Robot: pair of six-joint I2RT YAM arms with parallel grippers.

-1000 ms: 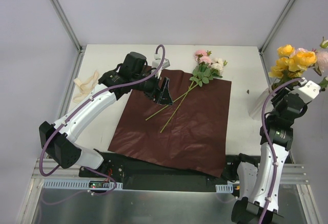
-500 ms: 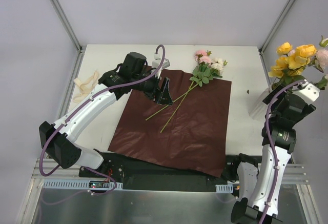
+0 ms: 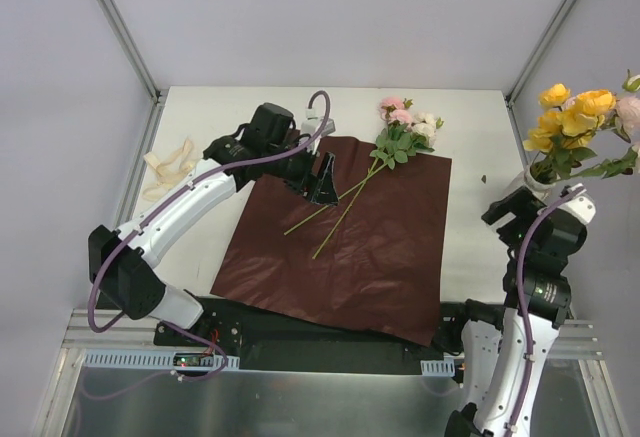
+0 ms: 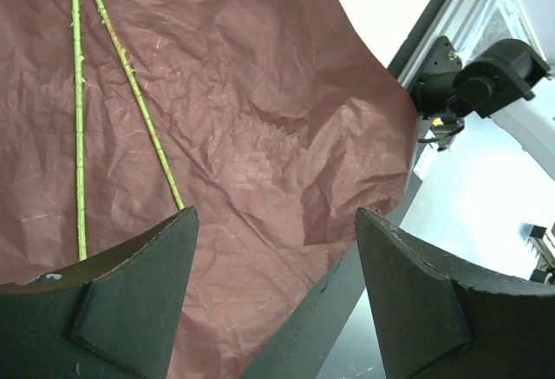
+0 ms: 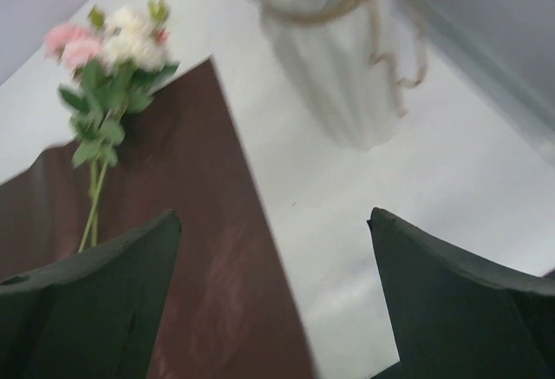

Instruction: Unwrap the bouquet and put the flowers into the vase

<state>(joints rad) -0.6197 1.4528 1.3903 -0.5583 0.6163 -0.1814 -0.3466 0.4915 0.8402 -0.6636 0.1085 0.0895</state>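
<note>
Since the maroon paper (image 3: pixel 350 247) is lying opened flat across the middle of the table (image 3: pixel 470 247) and the cream ribbon (image 3: pixel 168 165) is sitting loose at the far left, I'm counting the unwrap as done. Yellow flowers (image 3: pixel 575 115) are standing in the vase (image 5: pixel 334 75) at the far right edge, so that batch is looking done too.

Pink and cream flowers (image 3: pixel 405 122) are lying at the paper's far edge, heads on bare table, their two stems (image 4: pixel 78 119) trailing over the paper toward the near left. I'm judging these as what's left.

Left gripper (image 4: pixel 276 223) is hovering over the paper just beside the stem ends, jaws spread, pinching nothing. One stem end is running up to its finger in the wrist view; I can't tell whether they're touching.

Right gripper (image 5: pixel 273 223) is hanging near the vase, jaws spread wide, holding nothing, apart from it. Right wrist view is coming through blurred, so I'm skipping fine detail there.

I'm calling it past halfway: two stems are waiting to be picked and put into a narrow mouth that's already holding the yellow bunch.
</note>
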